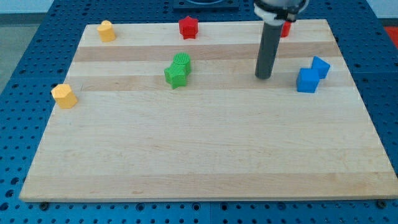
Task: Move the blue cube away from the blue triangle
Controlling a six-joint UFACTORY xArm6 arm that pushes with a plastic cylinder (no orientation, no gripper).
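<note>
The blue cube (307, 81) sits near the view's right edge of the wooden board (205, 155), touching the blue triangle (321, 66) just up and right of it; my tip (263, 77) rests on the board a little to the view's left of the cube, apart from it (there is no claw on this rod, so nothing spreads or pinches); two green blocks (178, 70) huddle together mid-board; a red block (188, 27) lies at the top edge, another red one (285, 28) behind the rod; two yellow blocks (106, 31) (64, 96) lie at the left.
</note>
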